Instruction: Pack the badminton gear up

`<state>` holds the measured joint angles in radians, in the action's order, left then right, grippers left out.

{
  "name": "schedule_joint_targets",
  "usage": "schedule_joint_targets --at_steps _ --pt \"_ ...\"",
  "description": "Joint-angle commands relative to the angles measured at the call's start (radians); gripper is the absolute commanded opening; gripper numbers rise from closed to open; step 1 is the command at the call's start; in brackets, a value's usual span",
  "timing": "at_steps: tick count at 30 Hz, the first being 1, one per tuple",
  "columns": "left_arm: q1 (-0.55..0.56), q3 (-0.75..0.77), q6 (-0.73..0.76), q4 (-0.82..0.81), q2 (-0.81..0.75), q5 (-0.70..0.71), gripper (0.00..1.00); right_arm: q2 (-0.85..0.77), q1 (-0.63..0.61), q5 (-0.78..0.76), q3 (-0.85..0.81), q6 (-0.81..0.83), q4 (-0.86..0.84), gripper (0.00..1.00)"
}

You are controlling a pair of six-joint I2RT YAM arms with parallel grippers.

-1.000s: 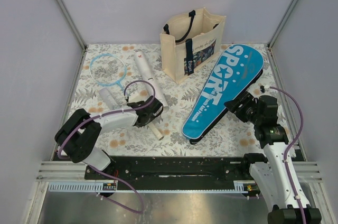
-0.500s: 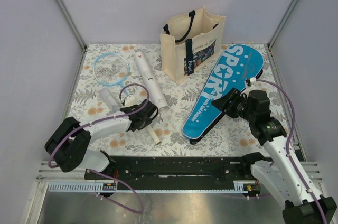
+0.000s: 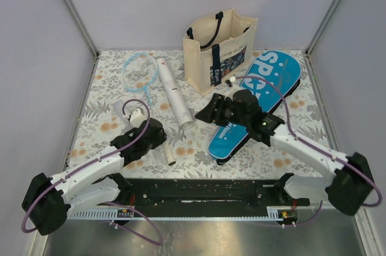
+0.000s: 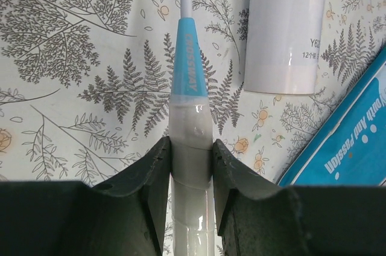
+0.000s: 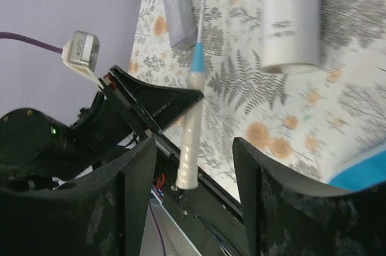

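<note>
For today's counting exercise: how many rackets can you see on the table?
1: the racket lies beside the tube, its handle gripped in the left hand. Another may be hidden under it or inside the case.

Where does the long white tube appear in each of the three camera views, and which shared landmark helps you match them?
Top external: the white tube lies left of centre, running diagonally.
Left wrist: the tube fills the upper right, cut off by the top edge.
Right wrist: the tube is at the top right, slightly blurred.
Shared landmark: the racket, whose white handle lies beside the tube's near end.
</note>
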<state>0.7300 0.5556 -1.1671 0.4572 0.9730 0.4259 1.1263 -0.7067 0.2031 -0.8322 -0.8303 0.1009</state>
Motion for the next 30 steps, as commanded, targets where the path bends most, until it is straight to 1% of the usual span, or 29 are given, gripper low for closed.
schedule_joint_targets --at_steps 1,4,8,14,17,22,24,27,30 --pt "-0.004 -0.052 0.020 -0.031 -0.098 0.019 0.00 0.209 -0.102 -0.047 -0.177 -0.013 -0.181 0.63" --pt "-0.006 -0.083 0.020 -0.032 -0.157 0.008 0.00 0.357 -0.149 -0.042 -0.273 -0.032 -0.223 0.64" --pt "-0.004 -0.137 0.011 -0.043 -0.258 -0.016 0.00 0.501 -0.180 -0.059 -0.352 -0.027 -0.279 0.65" --pt "-0.003 -0.186 0.030 -0.046 -0.393 -0.027 0.00 0.691 -0.185 0.027 -0.436 -0.053 -0.360 0.65" --pt "-0.004 -0.209 0.030 -0.057 -0.463 -0.030 0.00 0.765 -0.192 0.084 -0.485 -0.056 -0.372 0.65" --pt "-0.003 -0.237 0.015 -0.068 -0.530 -0.047 0.00 0.863 -0.220 0.117 -0.571 -0.061 -0.365 0.64" --pt "-0.003 -0.246 0.011 -0.072 -0.548 -0.056 0.00 0.898 -0.232 0.121 -0.593 -0.070 -0.377 0.64" --pt "-0.004 -0.252 0.000 -0.061 -0.566 -0.059 0.00 0.943 -0.241 0.116 -0.639 -0.085 -0.353 0.62" --pt "-0.004 -0.258 -0.006 -0.060 -0.583 -0.058 0.00 0.966 -0.246 0.105 -0.651 -0.098 -0.351 0.60"
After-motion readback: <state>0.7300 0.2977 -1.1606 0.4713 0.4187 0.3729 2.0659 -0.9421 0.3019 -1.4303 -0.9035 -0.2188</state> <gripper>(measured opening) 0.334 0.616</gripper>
